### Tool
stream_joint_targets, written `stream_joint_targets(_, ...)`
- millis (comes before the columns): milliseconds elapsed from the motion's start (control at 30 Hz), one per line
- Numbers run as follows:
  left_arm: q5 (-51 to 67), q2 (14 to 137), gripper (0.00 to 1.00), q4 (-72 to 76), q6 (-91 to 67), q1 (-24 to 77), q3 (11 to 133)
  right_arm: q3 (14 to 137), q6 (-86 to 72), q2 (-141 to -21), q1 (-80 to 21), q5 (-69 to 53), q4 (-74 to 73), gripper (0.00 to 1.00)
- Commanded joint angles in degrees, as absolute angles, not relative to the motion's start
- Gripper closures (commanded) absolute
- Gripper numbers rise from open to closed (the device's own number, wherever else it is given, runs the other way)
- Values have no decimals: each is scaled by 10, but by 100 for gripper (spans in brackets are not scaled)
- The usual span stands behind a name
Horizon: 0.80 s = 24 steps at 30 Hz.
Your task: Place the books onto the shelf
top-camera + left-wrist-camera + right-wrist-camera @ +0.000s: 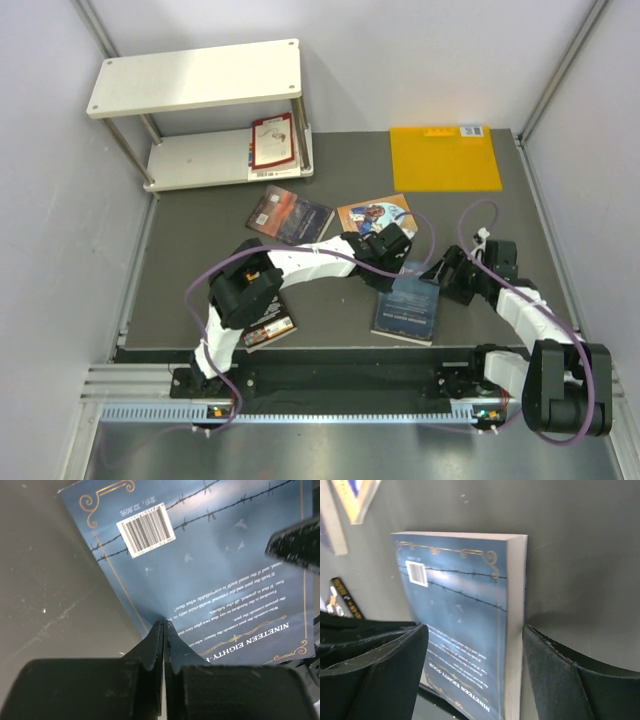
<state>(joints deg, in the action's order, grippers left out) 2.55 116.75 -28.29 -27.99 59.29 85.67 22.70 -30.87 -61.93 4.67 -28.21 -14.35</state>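
Now the left pincer [164, 625] is pressing its black fingers flat together at the glossy blue book's [408, 308] edge, at 5 o'clock on the grey mat [200, 260]. The right pincer [475, 630] is gaping apart, straddling it. The cream shelf [200, 158] is holding a red-and-white book [272, 140], lower board, 3 o'clock end.

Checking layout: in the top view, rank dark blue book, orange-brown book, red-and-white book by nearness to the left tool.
1. dark blue book, right at the left tool.
2. orange-brown book, just beyond, mid-table.
3. red-and-white book, far back-left on the shelf.
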Motion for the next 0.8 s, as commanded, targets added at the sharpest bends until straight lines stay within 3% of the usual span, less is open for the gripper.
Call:
stream_joint_targets(0,32,1194,100,-298,-288,596,879,221,-317,-590,51,-318,-113,25)
stream_joint_targets(367,20,1219,100,-316,-304,597,882,221,-329,-528,51,-352,-137,30)
stream_joint_targets(767,14,1219,100,-323,-301,597,888,193,-335,-546,51,-389,-94,48)
